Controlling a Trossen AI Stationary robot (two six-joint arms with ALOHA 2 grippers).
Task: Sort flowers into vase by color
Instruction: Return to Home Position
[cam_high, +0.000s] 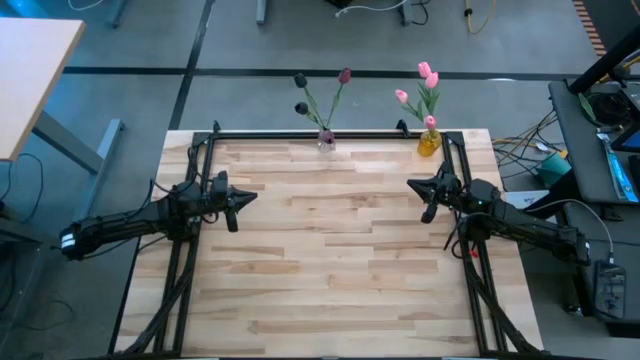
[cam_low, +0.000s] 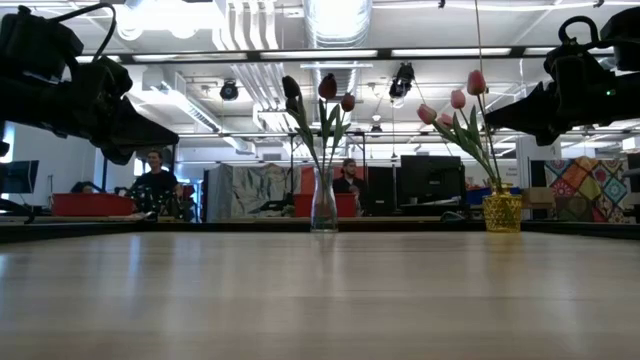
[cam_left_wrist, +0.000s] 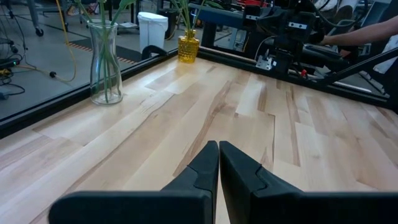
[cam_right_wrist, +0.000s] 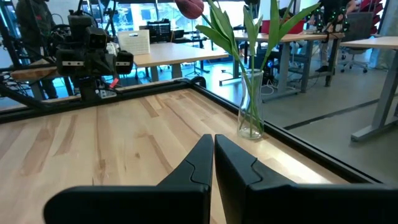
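Maroon tulips (cam_high: 344, 75) upright – clear vase (cam_high: 327, 140); pink tulips (cam_high: 427, 72) – yellow vase (cam_high: 428, 143).

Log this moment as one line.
dark tulips: clear vase | pink tulips: yellow vase | left gripper: shut, empty | right gripper: shut, empty

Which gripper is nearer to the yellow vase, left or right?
Right. The right gripper hangs close to the yellow vase, on its side of the table; the left gripper is far across.

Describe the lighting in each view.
Low view: ceiling lights behind turn the left hand and right hand into silhouettes. High view: even light on the table, faint shadows. Right wrist view: bright floor behind the clear vase. Left wrist view: even light.
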